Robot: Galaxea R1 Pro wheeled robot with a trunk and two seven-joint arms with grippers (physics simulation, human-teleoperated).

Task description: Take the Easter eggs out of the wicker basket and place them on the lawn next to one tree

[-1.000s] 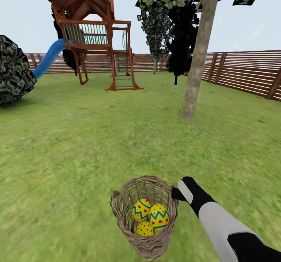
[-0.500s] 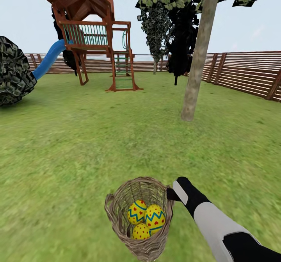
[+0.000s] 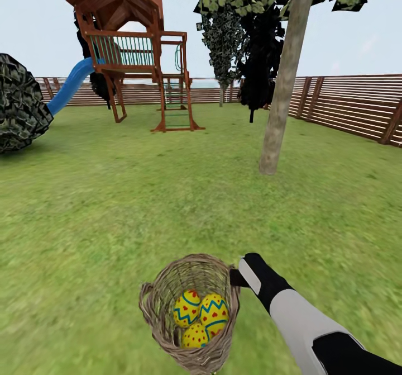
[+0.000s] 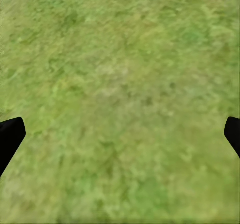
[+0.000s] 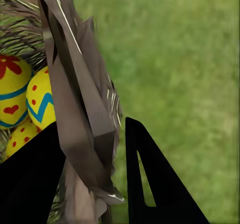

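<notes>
The wicker basket (image 3: 159, 313) hangs tilted low in the head view, its rim pinched by my right gripper (image 3: 237, 277). Three Easter eggs (image 3: 214, 313), yellow with red dots and blue zigzags, lie inside it. In the right wrist view the two black fingers (image 5: 150, 184) of the right gripper (image 5: 95, 126) sit either side of the woven basket wall (image 5: 75, 109), with the eggs (image 5: 42, 101) behind it. My left gripper (image 4: 120, 134) is open over bare lawn (image 4: 120, 59), its fingertips (image 4: 10, 134) far apart. The tree (image 3: 282, 84) with the pale trunk stands ahead to the right.
A wooden play frame (image 3: 134, 51) with a blue slide (image 3: 70, 84) stands at the back left. A round dark bush (image 3: 19, 104) sits at the left. A near-black columnar tree (image 3: 259, 56) and the slat fence (image 3: 352, 104) close the back and right.
My right gripper has carried the basket with its eggs to the left and slightly lower in the head view. The garden behind has not shifted.
</notes>
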